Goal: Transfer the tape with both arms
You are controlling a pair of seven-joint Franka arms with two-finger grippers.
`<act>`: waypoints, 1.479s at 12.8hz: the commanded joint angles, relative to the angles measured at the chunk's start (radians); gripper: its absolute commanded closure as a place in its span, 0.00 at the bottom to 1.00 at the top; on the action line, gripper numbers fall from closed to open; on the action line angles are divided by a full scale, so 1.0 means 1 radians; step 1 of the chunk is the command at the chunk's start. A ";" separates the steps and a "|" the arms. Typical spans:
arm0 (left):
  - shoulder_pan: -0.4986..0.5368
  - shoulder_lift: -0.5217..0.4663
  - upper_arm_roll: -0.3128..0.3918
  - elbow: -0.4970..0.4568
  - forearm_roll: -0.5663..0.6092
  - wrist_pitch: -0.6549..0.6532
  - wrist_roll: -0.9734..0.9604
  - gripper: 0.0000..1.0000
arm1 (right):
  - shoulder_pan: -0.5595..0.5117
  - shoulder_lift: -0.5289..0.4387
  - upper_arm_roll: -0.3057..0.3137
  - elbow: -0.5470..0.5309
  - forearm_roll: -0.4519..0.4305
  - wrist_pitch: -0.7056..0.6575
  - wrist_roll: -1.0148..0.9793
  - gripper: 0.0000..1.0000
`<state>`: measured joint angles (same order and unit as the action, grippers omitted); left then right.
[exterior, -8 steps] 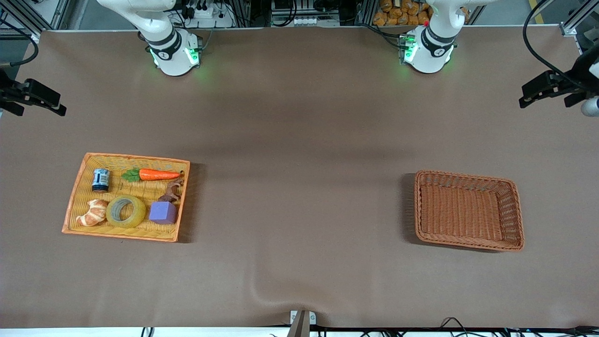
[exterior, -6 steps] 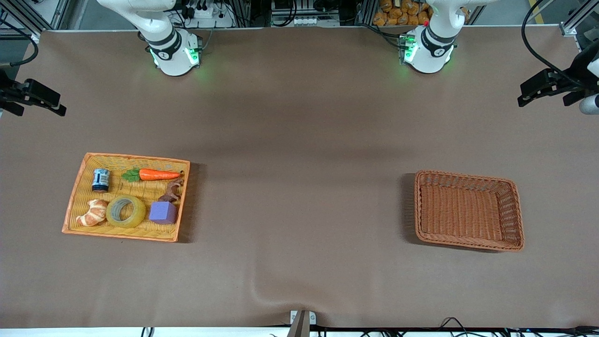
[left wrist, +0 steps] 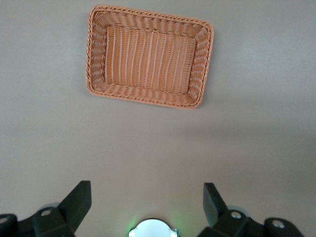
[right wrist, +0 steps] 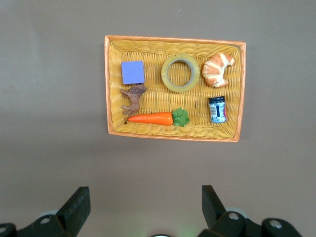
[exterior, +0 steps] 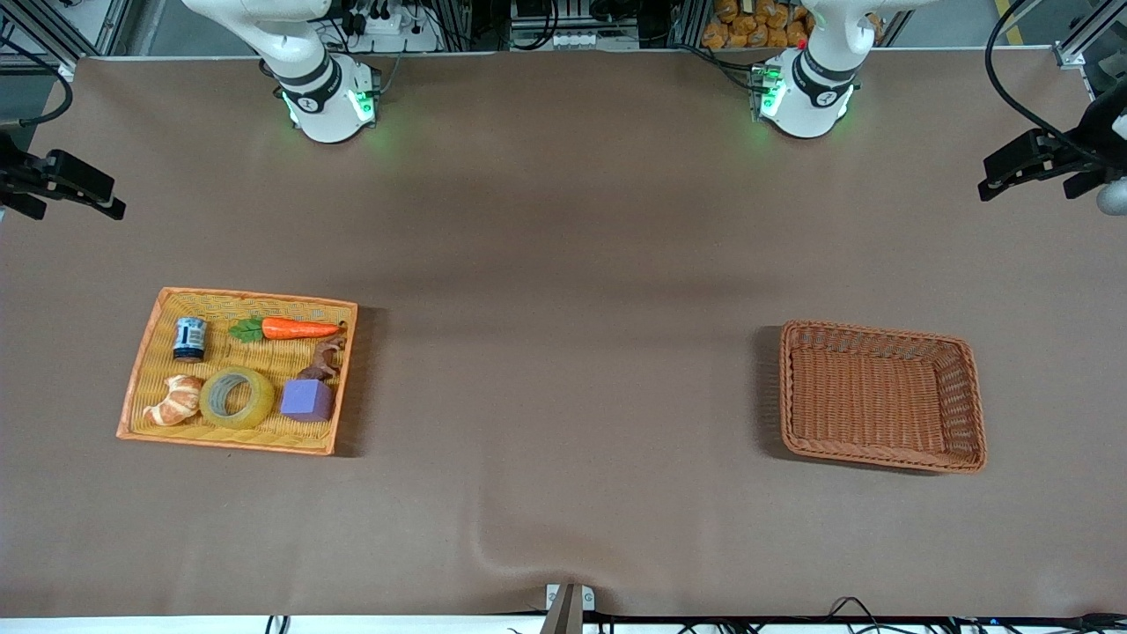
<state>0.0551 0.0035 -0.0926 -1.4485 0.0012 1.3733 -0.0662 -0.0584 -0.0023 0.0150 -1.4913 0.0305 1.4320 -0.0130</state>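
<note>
In the yellow tray (exterior: 150,339) at the right arm's end, the tape (exterior: 237,398), a yellowish translucent ring, lies flat between croissant (exterior: 173,399) and purple cube (exterior: 306,399); crowding risks a mis-grab. Right gripper (right wrist: 143,210) and left gripper (left wrist: 147,205) hover high, fingers spread, empty.

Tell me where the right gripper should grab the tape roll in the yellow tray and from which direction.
Come straight down from above. The tape lies flat in the yellow tray with its hole up, between the croissant and the purple cube. Probably best: one finger in the hole and one outside, pinching the ring wall on its part nearest the carrot, where nothing crowds it. The right gripper is open.
</note>
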 commanded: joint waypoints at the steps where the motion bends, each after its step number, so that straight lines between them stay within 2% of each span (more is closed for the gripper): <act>1: 0.005 0.007 -0.003 -0.007 0.006 -0.010 -0.027 0.00 | -0.006 0.045 0.005 0.011 0.032 0.002 0.010 0.00; 4: 0.000 0.012 -0.007 -0.006 0.008 -0.003 -0.027 0.00 | 0.005 0.180 0.009 0.011 0.031 0.047 -0.002 0.00; 8: -0.011 0.026 -0.007 -0.004 0.008 0.010 -0.027 0.00 | 0.069 0.347 0.010 0.014 0.017 0.065 -0.005 0.00; 10: -0.023 0.041 -0.007 -0.004 0.010 0.009 -0.027 0.00 | 0.100 0.427 0.008 0.014 0.000 0.135 -0.010 0.00; 12: -0.023 0.043 -0.009 -0.007 0.022 0.009 -0.026 0.00 | 0.094 0.484 0.006 0.013 -0.017 0.265 -0.051 0.00; 14: -0.023 0.044 -0.010 -0.007 0.022 0.009 -0.026 0.00 | 0.100 0.501 0.008 0.002 -0.151 0.334 -0.260 0.00; 17: -0.023 0.052 -0.013 -0.015 0.022 0.010 -0.027 0.00 | 0.071 0.530 0.010 -0.038 -0.172 0.379 -0.395 0.00; 19: -0.023 0.052 -0.013 -0.023 0.022 0.010 -0.027 0.00 | 0.071 0.532 0.010 -0.078 -0.173 0.477 -0.448 0.00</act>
<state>0.0370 0.0585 -0.1019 -1.4618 0.0039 1.3783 -0.0800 0.0226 0.5317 0.0148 -1.5313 -0.1191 1.8423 -0.4022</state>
